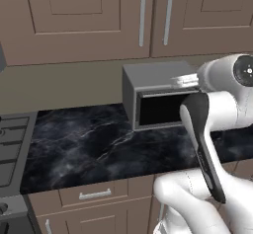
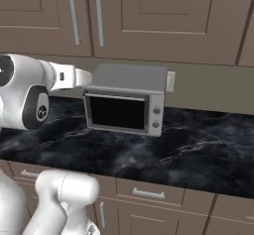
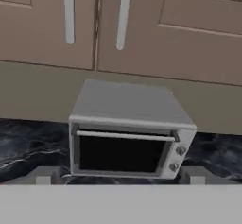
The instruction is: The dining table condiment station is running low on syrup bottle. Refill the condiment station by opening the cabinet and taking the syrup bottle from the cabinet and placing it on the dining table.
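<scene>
no readable text, labels or numbers

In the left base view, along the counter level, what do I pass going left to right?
Stove edge → bare stretch of black marble counter → grey toaster oven → the robot's own arm. Above them, the cabinet doors are shut.

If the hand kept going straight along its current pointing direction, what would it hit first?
Most likely the toaster oven on the counter, which sits centred ahead of the hand; the closed cabinet doors are above that line. Depth is unclear.
</scene>
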